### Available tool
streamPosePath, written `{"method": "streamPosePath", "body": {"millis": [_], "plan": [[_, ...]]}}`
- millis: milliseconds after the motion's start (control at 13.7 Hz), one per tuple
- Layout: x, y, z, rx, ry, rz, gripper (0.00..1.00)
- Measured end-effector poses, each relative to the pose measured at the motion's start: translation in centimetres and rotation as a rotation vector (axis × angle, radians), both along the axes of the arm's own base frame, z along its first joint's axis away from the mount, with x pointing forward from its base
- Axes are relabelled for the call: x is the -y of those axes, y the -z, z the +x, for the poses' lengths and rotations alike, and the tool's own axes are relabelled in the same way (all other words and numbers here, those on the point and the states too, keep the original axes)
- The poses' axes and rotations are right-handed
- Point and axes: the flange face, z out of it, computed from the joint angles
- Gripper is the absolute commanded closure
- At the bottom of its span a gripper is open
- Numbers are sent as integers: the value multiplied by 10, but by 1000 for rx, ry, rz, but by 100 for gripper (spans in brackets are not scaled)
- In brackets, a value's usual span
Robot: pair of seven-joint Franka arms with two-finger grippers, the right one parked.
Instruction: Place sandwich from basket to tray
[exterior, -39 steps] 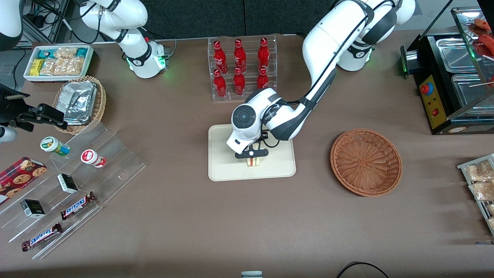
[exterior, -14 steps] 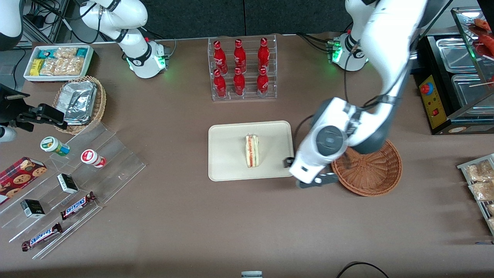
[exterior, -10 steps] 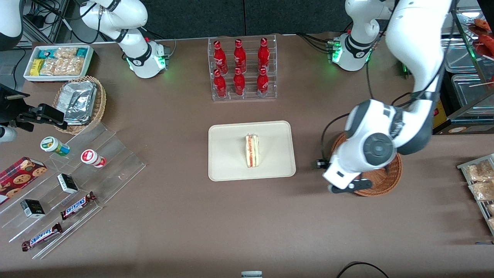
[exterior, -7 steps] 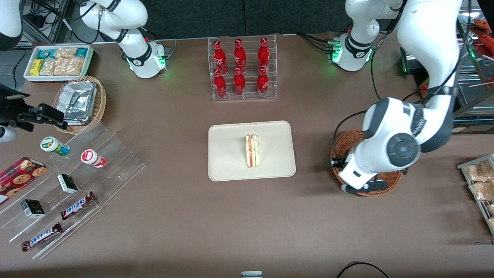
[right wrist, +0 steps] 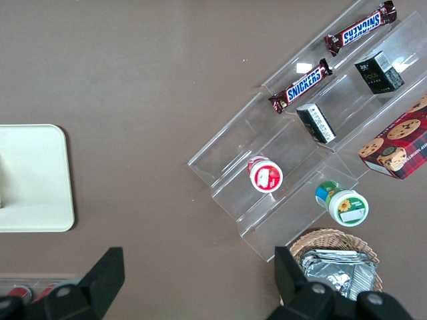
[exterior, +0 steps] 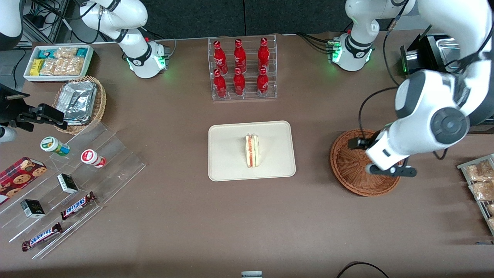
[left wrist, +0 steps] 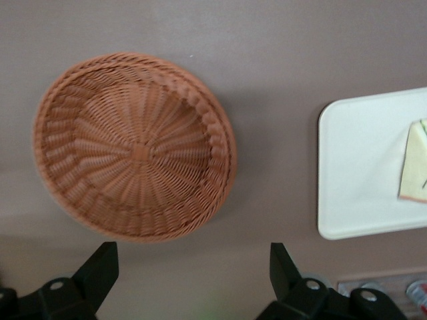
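The sandwich [exterior: 252, 151] lies on the cream tray [exterior: 227, 162] at the middle of the table, its red and green filling edge up; its pale corner [left wrist: 416, 170] and the tray [left wrist: 360, 167] also show in the left wrist view. The reddish-brown wicker basket [exterior: 353, 166] [left wrist: 133, 147] has nothing in it. My gripper [exterior: 389, 171] [left wrist: 193, 273] hangs high over the basket's edge toward the working arm's end, open, with nothing between its black fingers [left wrist: 99, 270].
A rack of red bottles [exterior: 241, 69] stands farther from the front camera than the tray. A food warmer [exterior: 447, 77] and snack packets [exterior: 480, 185] sit at the working arm's end. An acrylic stand [exterior: 73, 185], tan foil-packet basket [exterior: 81, 102] and white snack box [exterior: 58, 61] lie toward the parked arm's end.
The gripper let go of the sandwich on the tray, rose, and swung away over the basket toward the working arm's end. The sandwich stays where it was set.
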Motion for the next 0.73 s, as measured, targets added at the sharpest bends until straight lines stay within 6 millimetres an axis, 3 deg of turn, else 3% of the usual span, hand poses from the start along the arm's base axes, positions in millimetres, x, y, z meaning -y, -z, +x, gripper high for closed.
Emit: {"method": "streamPosePath", "body": {"millis": [364, 728], "plan": [[-47, -71, -40, 3, -18, 40, 0], [-59, -105, -66, -4, -38, 56, 0]]}}
